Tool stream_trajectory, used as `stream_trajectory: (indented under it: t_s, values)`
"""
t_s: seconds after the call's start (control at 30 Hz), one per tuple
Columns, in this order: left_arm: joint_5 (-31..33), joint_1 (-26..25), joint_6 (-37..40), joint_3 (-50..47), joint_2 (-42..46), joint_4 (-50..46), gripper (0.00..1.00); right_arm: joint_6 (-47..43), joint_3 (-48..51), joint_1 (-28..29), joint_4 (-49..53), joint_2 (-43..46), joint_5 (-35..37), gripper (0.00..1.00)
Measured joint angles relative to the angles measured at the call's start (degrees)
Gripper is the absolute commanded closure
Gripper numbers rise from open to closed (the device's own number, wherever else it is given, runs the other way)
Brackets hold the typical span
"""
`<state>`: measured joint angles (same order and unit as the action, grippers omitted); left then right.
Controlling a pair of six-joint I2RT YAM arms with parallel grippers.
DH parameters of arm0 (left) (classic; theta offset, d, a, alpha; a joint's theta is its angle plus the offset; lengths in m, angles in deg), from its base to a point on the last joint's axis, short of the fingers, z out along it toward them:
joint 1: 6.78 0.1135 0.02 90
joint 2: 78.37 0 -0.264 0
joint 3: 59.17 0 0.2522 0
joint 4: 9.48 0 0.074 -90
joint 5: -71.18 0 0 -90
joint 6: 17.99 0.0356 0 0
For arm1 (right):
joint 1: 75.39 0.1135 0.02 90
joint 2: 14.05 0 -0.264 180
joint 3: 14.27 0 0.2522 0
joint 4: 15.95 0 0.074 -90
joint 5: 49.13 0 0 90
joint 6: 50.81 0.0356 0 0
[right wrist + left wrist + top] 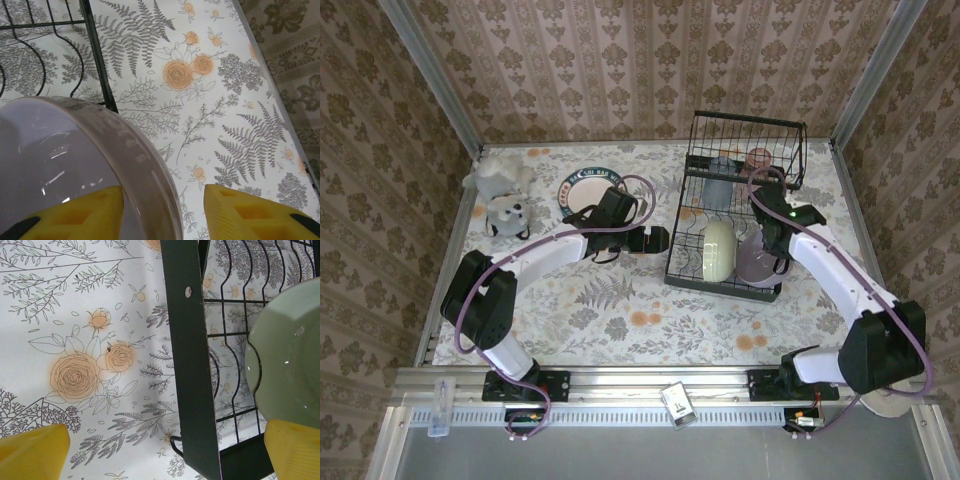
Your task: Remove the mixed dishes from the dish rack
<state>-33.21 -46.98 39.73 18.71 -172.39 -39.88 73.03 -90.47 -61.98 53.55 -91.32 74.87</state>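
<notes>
Dish rack (720, 286): black wire, two tiers, is standing upright at 2 o'clock on the table.
Pale green bowl (718, 250): is standing on edge in the lower tier, at the rack's 7 o'clock.
Lavender bowl (757, 260): is leaning at the green bowl's 3 o'clock, just beside it.
Bluish cup (722, 168): is sitting in the lower tier, partly beneath the upper shelf.
Pink cup (758, 158): is sitting at its 2 o'clock.
Plate (582, 185): teal-rimmed, is lying flat at 10 o'clock, apart from the rack.

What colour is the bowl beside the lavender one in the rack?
The bowl is pale green, clearest in the left wrist view.
</notes>
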Motion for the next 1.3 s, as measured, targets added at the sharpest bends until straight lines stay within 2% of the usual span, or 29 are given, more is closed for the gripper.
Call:
stream_trajectory:
  t_s: [0.13, 0.3, 0.37, 0.5, 0.8, 1.3]
  values:
    - [0.00, 0.00, 0.00, -1.05, 0.02, 0.46, 0.00, 1.68, -0.63, 0.70, 1.40, -1.97, 1.90, 0.61]
    - [0.04, 0.00, 0.00, -2.12, 0.04, 0.44, 0.00, 2.99, -1.44, 1.36, 2.73, -4.79, 3.23, 0.63]
    - [0.04, -0.11, 0.00, -2.23, 0.26, 0.44, 0.00, 3.56, -1.57, 1.60, 3.23, -5.62, 3.54, 0.68]
    - [0.04, -0.26, 0.00, -2.25, 1.01, 0.48, 0.00, 4.13, -2.64, 1.92, 4.35, -7.19, 4.20, 0.71]
    - [0.09, -0.26, 0.00, -2.34, 1.20, 0.76, 0.00, 3.93, -3.43, 2.84, 8.31, -8.81, 5.60, 0.93]
    - [0.24, -0.26, 0.02, -2.51, 1.20, 0.85, 0.01, 5.44, -6.14, 3.41, 10.73, -12.41, 9.55, 1.00]
